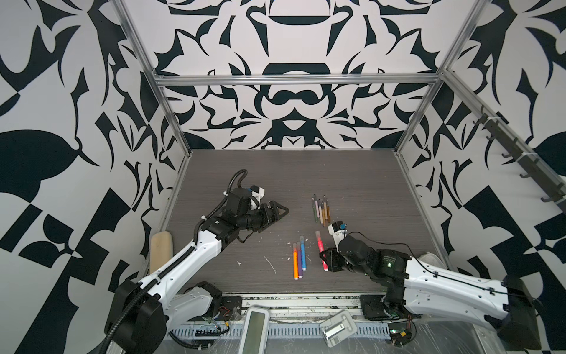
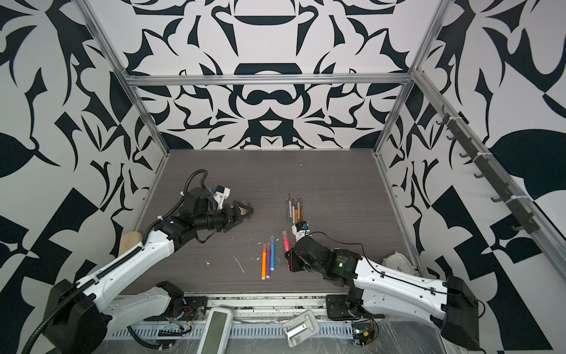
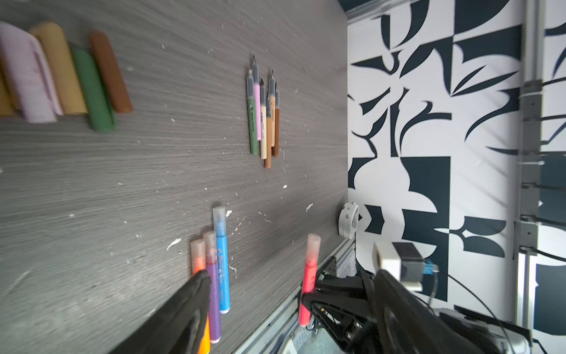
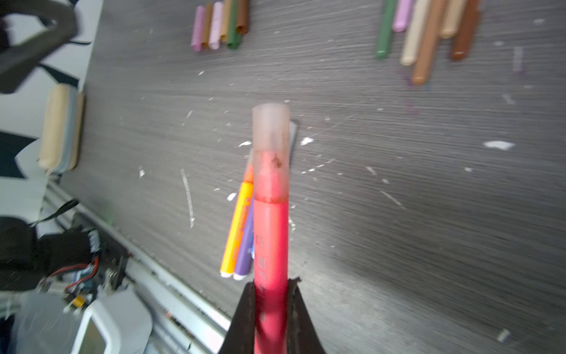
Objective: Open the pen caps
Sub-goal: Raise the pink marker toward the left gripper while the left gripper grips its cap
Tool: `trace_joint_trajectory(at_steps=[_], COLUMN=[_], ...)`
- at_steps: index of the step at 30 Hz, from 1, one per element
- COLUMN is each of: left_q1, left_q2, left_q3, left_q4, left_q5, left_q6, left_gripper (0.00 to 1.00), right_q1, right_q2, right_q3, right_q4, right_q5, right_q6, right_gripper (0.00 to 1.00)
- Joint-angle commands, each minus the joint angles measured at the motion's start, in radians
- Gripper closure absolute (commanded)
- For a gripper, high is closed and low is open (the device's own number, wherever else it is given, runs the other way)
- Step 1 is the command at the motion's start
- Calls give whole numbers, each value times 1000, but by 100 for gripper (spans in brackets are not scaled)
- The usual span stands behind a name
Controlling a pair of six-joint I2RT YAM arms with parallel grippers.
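My right gripper [image 1: 323, 256] [image 4: 271, 289] is shut on the barrel of a pink pen [image 1: 320, 249] [image 4: 271, 233]. Its pale translucent cap [image 4: 271, 130] is still on and points away from the jaws. Orange, purple and blue capped pens [image 1: 299, 259] [image 3: 216, 269] lie side by side just left of it. Several uncapped pens [image 1: 321, 210] [image 3: 264, 116] lie bunched farther back. A row of loose pen caps [image 3: 64, 70] [image 2: 245, 211] [image 4: 221, 26], pink, tan, green and brown, lies under my left gripper [image 1: 280, 211] [image 3: 291, 285], which is open and holds nothing.
A beige pencil case [image 1: 161, 251] lies at the table's left edge. A white container [image 2: 397, 262] sits at the right edge, behind the right arm. A white device [image 1: 255, 328] and a grey bracket [image 1: 337, 328] lie below the front rail. White scraps [image 1: 271, 265] litter the table.
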Motion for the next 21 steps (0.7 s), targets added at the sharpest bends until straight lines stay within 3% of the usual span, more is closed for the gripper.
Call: trace_joint_trajectory(at_steps=[1, 11, 14, 19, 21], left_q1=[-37, -74, -75, -82, -89], left_q2=[32, 49, 43, 55, 63], left_q3=[-6, -16, -28, -23, -18], left_q4=[56, 29, 29, 38, 39], left_q5=[-21, 9, 10, 37, 40], left_q6=[-23, -13, -15, -14, -16], left_gripper=[14, 14, 19, 42, 45], right_q1=[-4, -4, -5, -6, -7], right_q2=[35, 132, 162, 202, 209], right_q3=[81, 131, 153, 179, 195], right_q4=[48, 200, 214, 233, 226], right_q5=[-98, -170, -182, -191, -183], right_q6=[-61, -55, -60, -62, -67], right_gripper=[100, 100, 100, 100, 100])
